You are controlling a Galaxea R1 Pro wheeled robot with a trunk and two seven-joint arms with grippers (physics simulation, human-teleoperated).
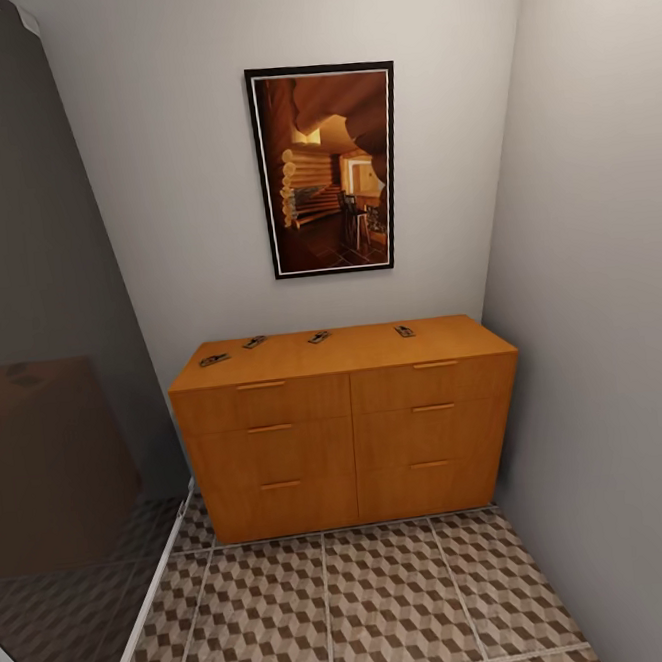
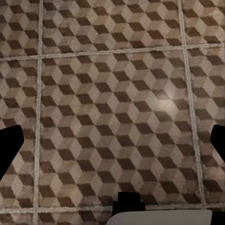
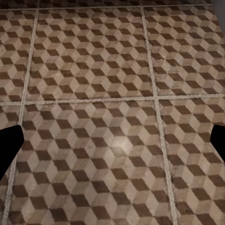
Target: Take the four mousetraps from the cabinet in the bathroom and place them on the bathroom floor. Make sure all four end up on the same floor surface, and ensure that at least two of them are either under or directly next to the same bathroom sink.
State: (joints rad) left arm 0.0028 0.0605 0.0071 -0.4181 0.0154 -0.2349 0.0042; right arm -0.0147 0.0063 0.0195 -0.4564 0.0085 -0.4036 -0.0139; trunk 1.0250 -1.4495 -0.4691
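The orange-brown cabinet (image 1: 351,440) stands against the far wall in the head view, all its drawers shut. Several small brown mousetraps lie spread along its top: one near the left end (image 1: 214,359), two toward the middle (image 1: 254,343) (image 1: 319,337), and one right of centre (image 1: 403,332). Cube-patterned bathroom floor (image 1: 385,607) stretches in front of it. My left gripper (image 2: 112,147) hangs open over bare tiles, its dark fingers (image 2: 9,145) at the frame's sides. My right gripper (image 3: 112,150) is likewise open above the floor (image 3: 117,93), holding nothing.
A framed picture (image 1: 327,169) hangs above the cabinet. A dark glass shower partition (image 1: 47,416) with a white base strip (image 1: 145,608) bounds the left side. A grey wall (image 1: 615,366) closes the right, leaving a narrow tiled alcove.
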